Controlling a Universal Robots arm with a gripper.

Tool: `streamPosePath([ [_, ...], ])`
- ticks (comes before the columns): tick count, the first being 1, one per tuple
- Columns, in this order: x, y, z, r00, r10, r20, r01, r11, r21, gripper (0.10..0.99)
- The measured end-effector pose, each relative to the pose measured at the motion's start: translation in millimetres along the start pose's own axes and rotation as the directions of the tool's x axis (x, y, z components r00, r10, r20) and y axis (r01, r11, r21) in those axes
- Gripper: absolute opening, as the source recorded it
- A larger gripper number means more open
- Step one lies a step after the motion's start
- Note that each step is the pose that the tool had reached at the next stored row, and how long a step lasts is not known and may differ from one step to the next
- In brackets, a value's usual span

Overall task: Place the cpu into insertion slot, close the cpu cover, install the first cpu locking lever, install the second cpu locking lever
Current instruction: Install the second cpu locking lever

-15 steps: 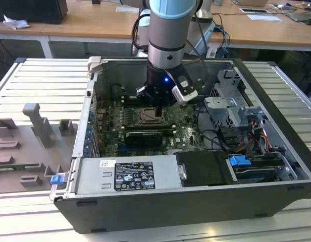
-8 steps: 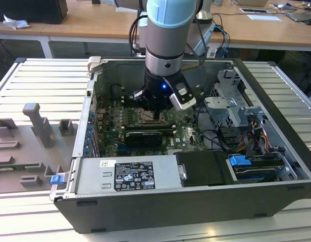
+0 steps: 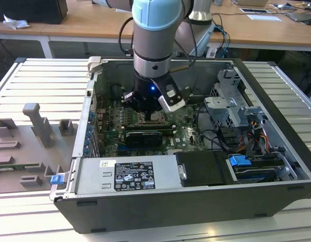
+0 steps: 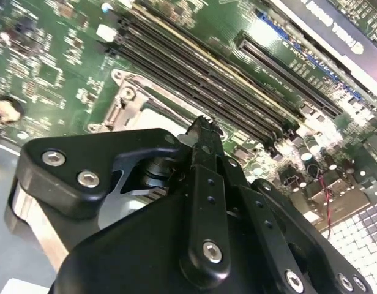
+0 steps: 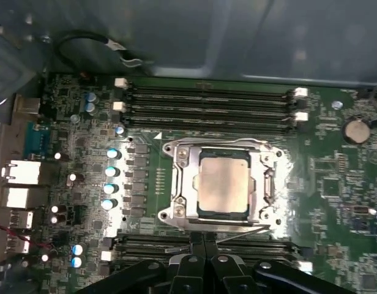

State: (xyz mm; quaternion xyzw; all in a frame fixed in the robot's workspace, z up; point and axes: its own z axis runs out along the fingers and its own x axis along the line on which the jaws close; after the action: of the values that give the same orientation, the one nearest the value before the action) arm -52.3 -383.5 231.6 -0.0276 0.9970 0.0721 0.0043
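In the first wrist view the pale silver cpu (image 5: 222,184) lies flat in the insertion slot (image 5: 275,160). The silver cpu cover (image 5: 186,179) is folded down around it, and the chip shows through its window. A thin metal locking lever (image 5: 243,233) runs slanted along the socket's edge nearest my fingers. My gripper (image 5: 201,240) is shut, with its black fingertips right at that lever rod; whether they touch it I cannot tell. In the second wrist view the gripper (image 4: 204,125) hangs just off the socket's corner (image 4: 130,101). In the exterior view the gripper (image 3: 147,113) is down inside the case beside the socket (image 3: 156,119).
Long memory slots (image 5: 207,101) flank the socket on both sides. A black card (image 3: 143,137) stands close in front of the socket. The power supply (image 3: 127,174), a drive cage (image 3: 231,106) with cables and the case walls (image 3: 90,106) hem the arm in.
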Motion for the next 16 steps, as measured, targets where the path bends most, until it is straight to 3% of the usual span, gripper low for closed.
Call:
streamPosePath([
  [3,1.6,-1.4,9.4,1.0,-0.004,-0.0004,0.004,1.0,-0.004,0.106],
  [9,5.6,-3.4,14.6,1.0,-0.005,0.0,0.005,0.9999,-0.012,0.106],
  [16,12.2,-7.2,20.1,0.9999,-0.015,0.0009,0.015,0.9986,-0.05,0.106],
])
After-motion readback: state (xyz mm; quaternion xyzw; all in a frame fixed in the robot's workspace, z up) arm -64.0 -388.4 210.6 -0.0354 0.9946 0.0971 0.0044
